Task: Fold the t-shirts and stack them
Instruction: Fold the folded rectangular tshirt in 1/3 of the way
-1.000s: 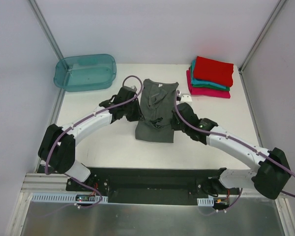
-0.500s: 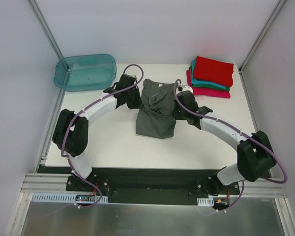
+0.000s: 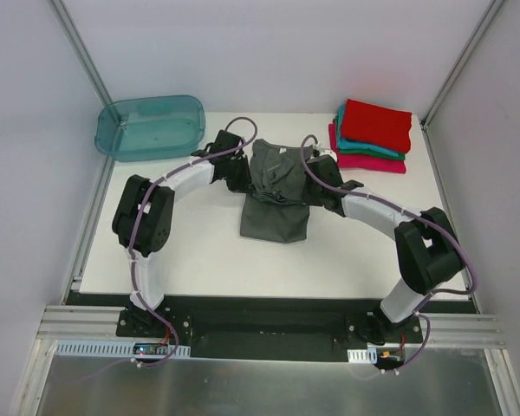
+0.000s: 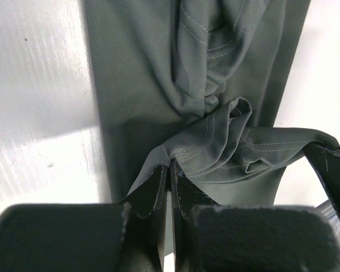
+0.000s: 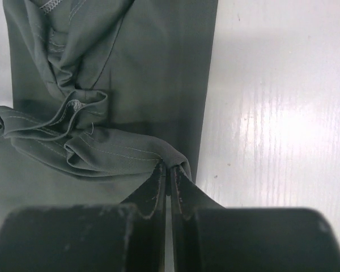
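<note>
Both arms have swung farther out from their bases than a second ago. Elbows are now tucked in, and the pinched cloth has gone with them toward the collar end.

The left pincer (image 3: 240, 176) is pressed together on a fold at the left edge of the dark grey t-shirt (image 3: 276, 217). In the left wrist view the pincer (image 4: 170, 170) has the fabric (image 4: 136, 85) bunched right at its tips. The right pincer (image 3: 316, 186) is the same, clamped on the shirt's right edge. Its wrist view shows the pincer (image 5: 169, 170) nipping a corner of cloth (image 5: 147, 68). Between the two pincers a crumpled ridge of fabric is raised across the shirt.

The shirt sits mid-table (image 3: 199, 260), collar toward the far side, lower part lying flat.

The folded stack is at the far right corner, well apart from the grey shirt: red t-shirt (image 3: 377, 124) on top, teal t-shirt (image 3: 364, 147) under it, magenta-pink t-shirt (image 3: 373, 162) at the bottom. A translucent teal tub (image 3: 152, 127) sits at the far left corner.
</note>
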### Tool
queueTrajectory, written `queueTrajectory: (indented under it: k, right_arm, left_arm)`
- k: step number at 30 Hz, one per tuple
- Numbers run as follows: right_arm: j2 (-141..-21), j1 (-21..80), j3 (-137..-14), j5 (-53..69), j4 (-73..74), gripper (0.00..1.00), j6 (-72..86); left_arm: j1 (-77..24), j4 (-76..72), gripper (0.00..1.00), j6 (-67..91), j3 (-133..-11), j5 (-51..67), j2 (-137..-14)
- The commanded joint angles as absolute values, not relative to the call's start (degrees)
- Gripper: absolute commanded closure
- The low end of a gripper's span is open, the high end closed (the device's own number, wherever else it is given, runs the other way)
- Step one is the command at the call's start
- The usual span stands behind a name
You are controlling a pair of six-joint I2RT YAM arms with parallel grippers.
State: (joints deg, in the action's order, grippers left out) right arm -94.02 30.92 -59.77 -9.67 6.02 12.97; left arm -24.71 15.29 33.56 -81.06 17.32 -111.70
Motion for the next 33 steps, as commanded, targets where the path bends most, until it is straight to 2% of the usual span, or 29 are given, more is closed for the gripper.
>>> queueTrajectory:
  k: [1,2,5,8,10,11,14,15,20,26,30,33]
  right_arm:
    - [-97.5,30.1,-63.4,-10.5,1.8,0.96,14.1]
    - [-98.3,29.9,-64.1,-10.5,1.9,0.93,14.0]
    - [-99.9,28.9,-66.2,-10.8,3.0,0.84,14.3]
    - [-98.8,28.7,-67.9,-10.8,4.8,0.53,14.3]
    - [-96.7,28.7,-67.8,-9.3,5.7,0.36,14.4]
    - [-95.3,28.7,-67.2,-8.2,5.8,0.26,14.5]
    - [-90.6,29.2,-63.7,-4.5,6.2,0.06,14.9]
    - [-89.1,29.7,-62.3,-3.0,5.8,0.04,14.8]
    - [-84.7,33.5,-57.7,8.6,2.6,0.04,13.6]
    - [-90.7,36.1,-59.2,12.2,1.6,0.04,14.8]
    - [-98.6,35.9,-66.1,13.1,1.7,0.04,12.5]
    - [-106.9,33.6,-77.0,10.6,5.8,0.04,10.1]
  left_arm:
    - [-24.0,15.2,0.95,32.3,-84.0,17.5,-113.1]
    - [-23.9,15.3,0.88,32.2,-84.2,16.8,-113.2]
    - [-23.6,15.4,0.58,31.1,-85.5,16.7,-113.4]
    - [-23.5,15.7,0.35,30.1,-86.7,18.4,-112.0]
    - [-23.5,15.7,0.18,30.3,-85.7,18.9,-109.5]
    - [-23.6,15.7,0.01,30.6,-84.6,18.5,-107.8]
    - [-23.5,15.7,0.01,30.9,-79.9,15.6,-102.1]
    - [-23.5,15.7,0.01,31.2,-78.2,14.4,-100.1]
    - [-23.6,15.7,0.01,34.5,-65.1,12.8,-89.1]
    - [-23.6,15.7,0.01,37.7,-51.1,9.2,-77.5]
    - [-23.6,15.8,0.01,38.0,-46.8,7.4,-74.0]
    - [-23.3,15.8,0.01,38.1,-45.9,5.8,-73.7]
